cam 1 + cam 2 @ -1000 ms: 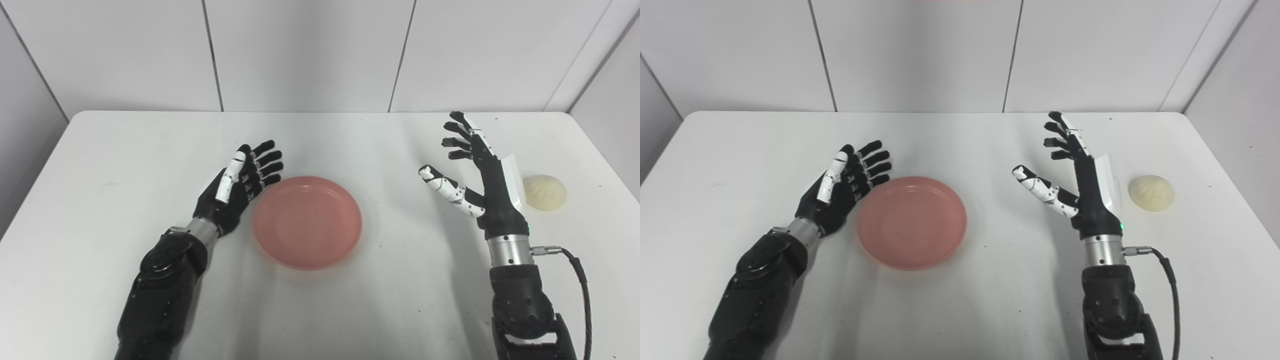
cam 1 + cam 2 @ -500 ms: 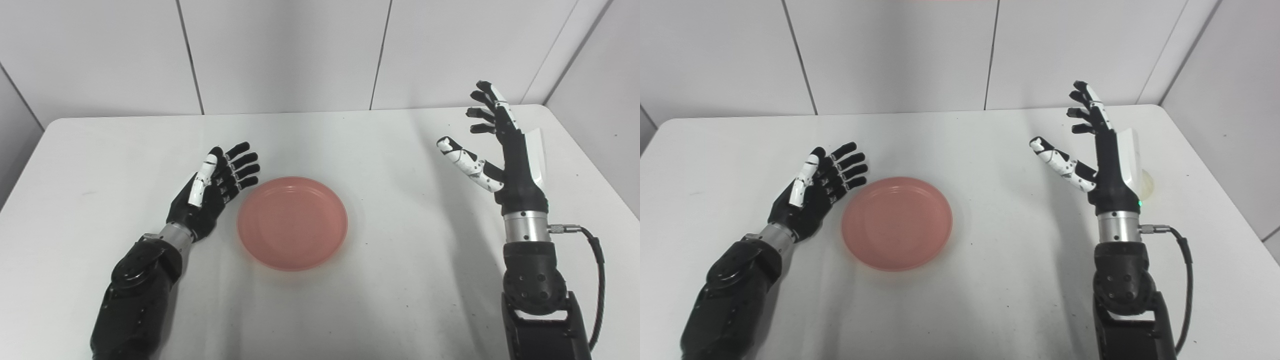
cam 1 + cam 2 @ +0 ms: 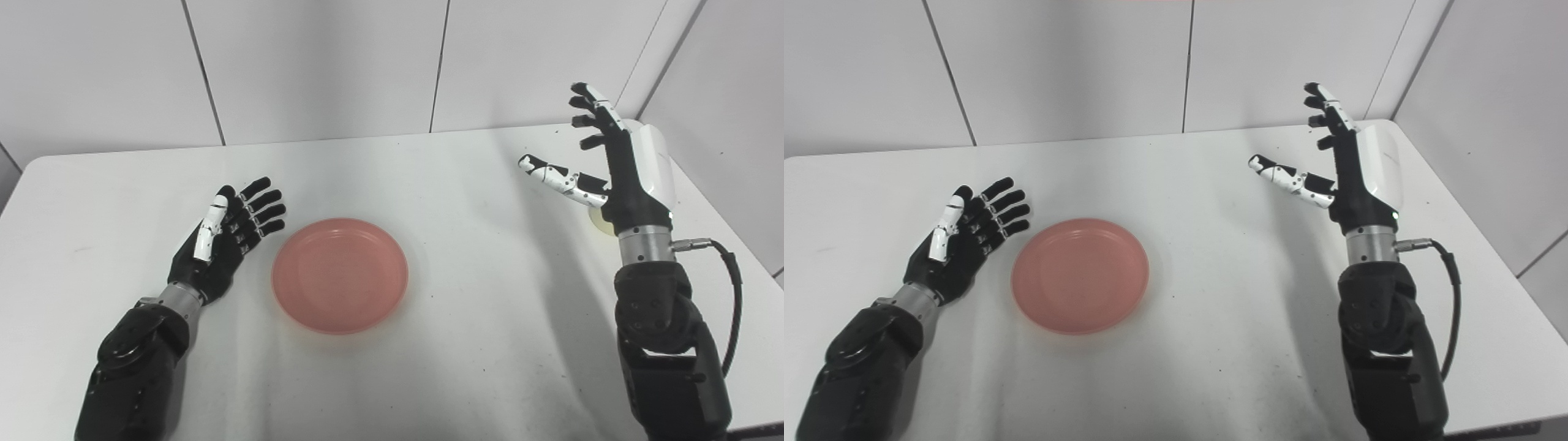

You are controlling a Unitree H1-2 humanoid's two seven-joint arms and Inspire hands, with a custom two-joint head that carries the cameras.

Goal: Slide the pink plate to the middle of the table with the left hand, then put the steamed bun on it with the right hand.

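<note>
White tabletop [image 3: 465,343] fills your view, set into a corner of pale panelled walls [image 3: 318,67], and both black forearms reach away from you from the bottom edge. Nearest you among the loose things, the pink plate [image 3: 340,275] sits flat on the table, empty, a little left of the picture's middle. Just to its left your left hand [image 3: 223,242] lies low over the surface, palm up and turned toward the plate, its fingers straight and held side by side, thumb along them; it holds nothing, and a narrow strip of bare table separates its fingertips from the plate's rim. Farther back and well to the right, your right hand [image 3: 612,168] stands raised above the table with the wrist upright, fingers spread and slightly curled, thumb stretched out toward the left, also holding nothing. A black cable [image 3: 729,306] loops from that wrist down beside the forearm. Behind the heel of the right hand, in the left eye view, you can see only a pale sliver of the steamed bun [image 3: 597,220] resting on the table near the right edge; in the right eye view the hand hides it completely. Bun and plate lie well apart.
</note>
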